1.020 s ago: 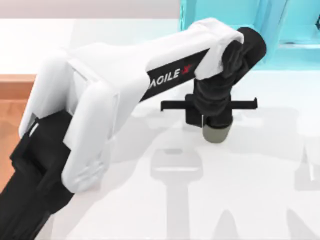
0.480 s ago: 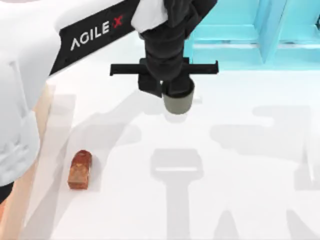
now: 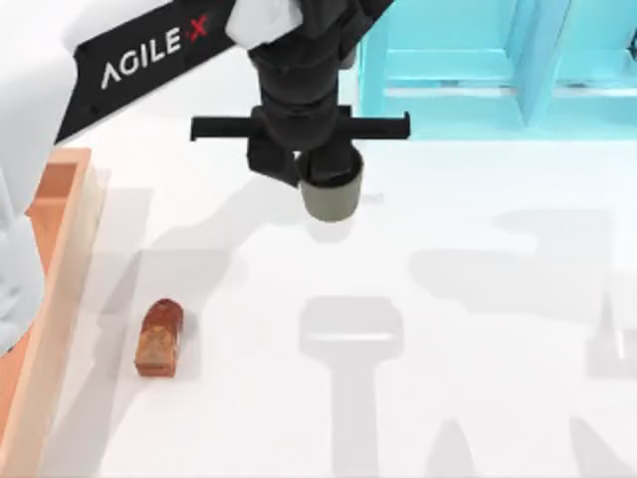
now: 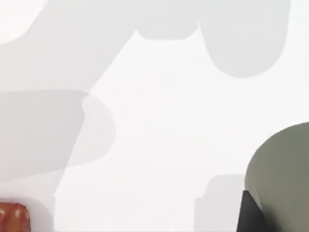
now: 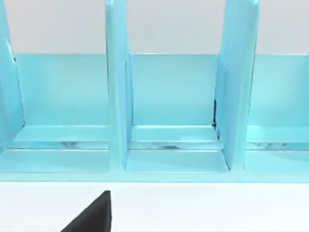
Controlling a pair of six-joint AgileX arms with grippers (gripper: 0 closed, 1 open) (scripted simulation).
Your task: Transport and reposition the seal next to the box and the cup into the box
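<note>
Fingers of left gripper [image 3: 323, 184] clamped on cup [image 3: 330, 197], shifted left since earlier; box [image 3: 58, 261] edge now showing. Seal [image 3: 159, 338] unmoved. Right wrist view: cyan shelf [image 5: 169, 116].

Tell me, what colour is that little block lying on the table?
Mottled reddish-brown: the seal, clearest in the top view.

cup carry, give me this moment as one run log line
left gripper: shut on cup, lifted | seal: on table beside box | cup: not yet in box
</note>
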